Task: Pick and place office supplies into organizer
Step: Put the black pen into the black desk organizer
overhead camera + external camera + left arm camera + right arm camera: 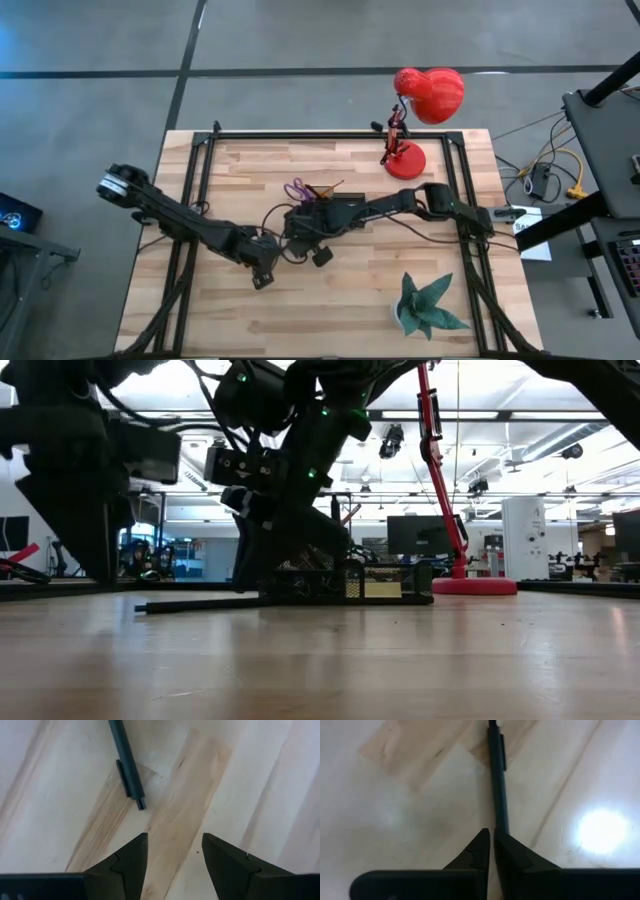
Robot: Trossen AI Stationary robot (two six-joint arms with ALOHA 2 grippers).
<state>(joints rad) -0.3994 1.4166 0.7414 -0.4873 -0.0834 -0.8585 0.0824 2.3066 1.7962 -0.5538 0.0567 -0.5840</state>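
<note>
A dark pen (126, 762) with a clip lies flat on the wooden table (380, 270), just in front of the black organizer (338, 208). My left gripper (174, 836) hangs open above bare wood a little short of the pen's clip end, touching nothing. My right gripper (491, 834) is shut and points down at the pen's other end (258, 599). Purple-handled scissors (297, 190) and orange pencils (326, 189) stick up from the organizer's far side. A yellow sticky-note pad (383, 589) sits inside it. My right gripper has its shut fingertips (504, 840) over the end of the pen's barrel (500, 817) opposite the clip, coming from above at a slant and along the pen. The pen is not between the fingers. The fingertip hides that end, so I cannot tell whether it touches. The pen lies flat on the table.
A red desk lamp (408, 158) stands at the far edge, right of the middle. A green paper plant (428, 308) stands near the front right corner. Black frame rails (200, 170) run along the table's left, right and far sides. Bare wood lies in front of the grippers.
</note>
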